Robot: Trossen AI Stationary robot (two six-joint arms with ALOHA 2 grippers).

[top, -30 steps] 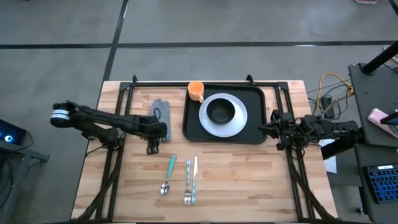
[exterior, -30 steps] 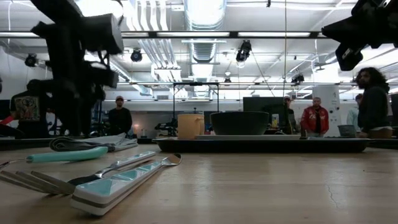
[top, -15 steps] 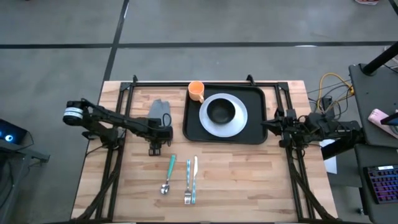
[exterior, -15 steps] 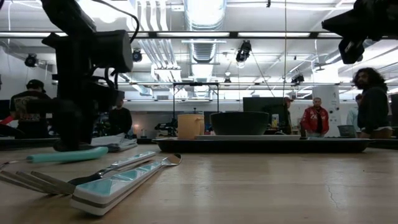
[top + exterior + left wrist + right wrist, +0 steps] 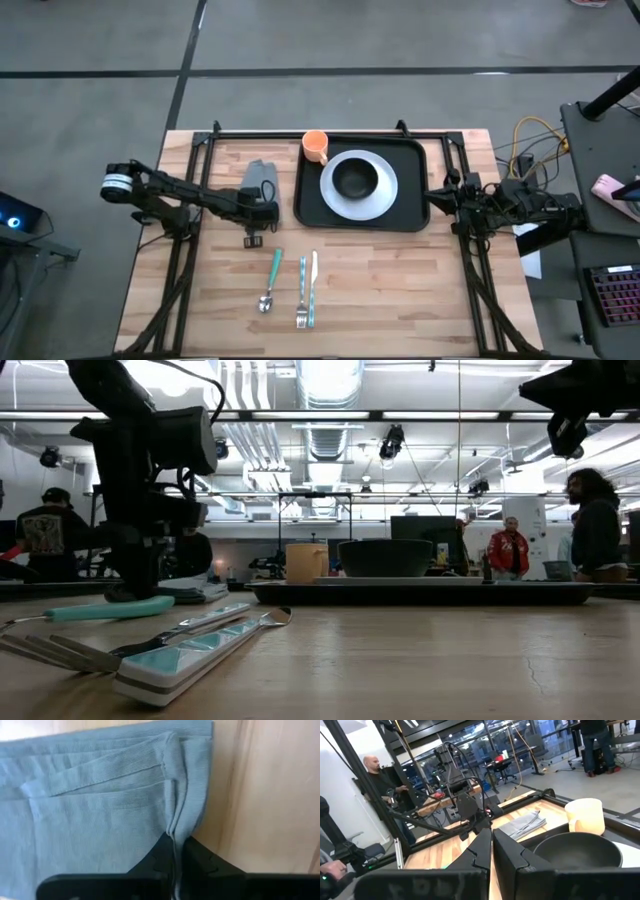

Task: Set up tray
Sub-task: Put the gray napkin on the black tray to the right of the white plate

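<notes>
The left gripper [image 5: 174,855] is pinched closed on an edge fold of a folded grey-blue cloth [image 5: 100,800], down on the wooden counter [image 5: 400,290]. That cloth [image 5: 259,178] lies just left of the tray [image 5: 412,222], a black rectangle at the counter's back centre. On the tray sit a white plate [image 5: 385,195] carrying a black bowl [image 5: 354,179], and an orange cup [image 5: 315,145] in its back left corner. Nearer the front lie a spoon [image 5: 271,279], fork [image 5: 302,292] and knife [image 5: 313,288]. The right gripper [image 5: 491,845], fingers closed on nothing, waits off the tray's right edge.
</notes>
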